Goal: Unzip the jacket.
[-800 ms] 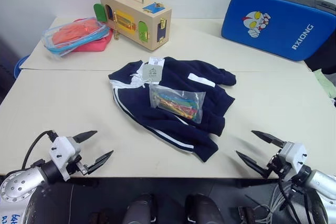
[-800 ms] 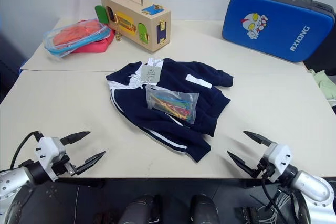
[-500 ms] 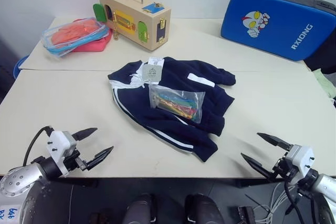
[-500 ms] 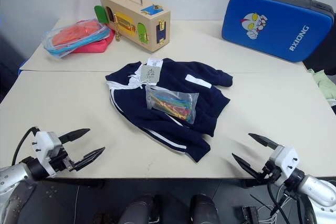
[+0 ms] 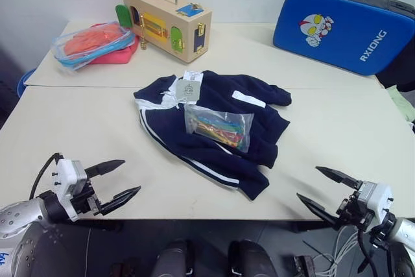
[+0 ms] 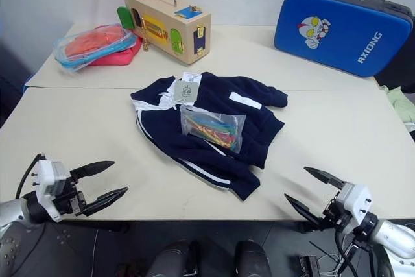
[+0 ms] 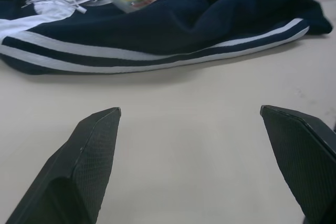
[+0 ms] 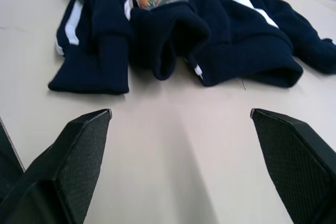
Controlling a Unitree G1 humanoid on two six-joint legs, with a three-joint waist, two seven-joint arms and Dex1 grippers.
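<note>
The navy jacket (image 5: 214, 124) with white stripes lies crumpled in the middle of the beige table (image 5: 78, 128). A grey-white hang tag (image 5: 189, 87) rests near its collar, and a clear bag of coloured pieces (image 5: 218, 128) lies on top of it. The zipper is hidden in the folds. My left gripper (image 5: 120, 179) hovers open at the table's near left edge, well short of the jacket. Over the near right edge my right gripper (image 5: 326, 189) is also open, nothing between its fingers. In the wrist views the jacket (image 7: 157, 30) (image 8: 173, 30) lies beyond both grippers.
A wooden latch box (image 5: 167, 21) stands at the back. A clear pouch on a pink tray (image 5: 94, 45) lies at the back left. A blue padded case with cartoon print (image 5: 343, 25) leans at the back right. A seam (image 5: 84, 87) divides two tabletops.
The right gripper has drawn back toward the near edge and outward, lower and further right, while the left one's fingertips are about where they were. The jacket has not moved.
</note>
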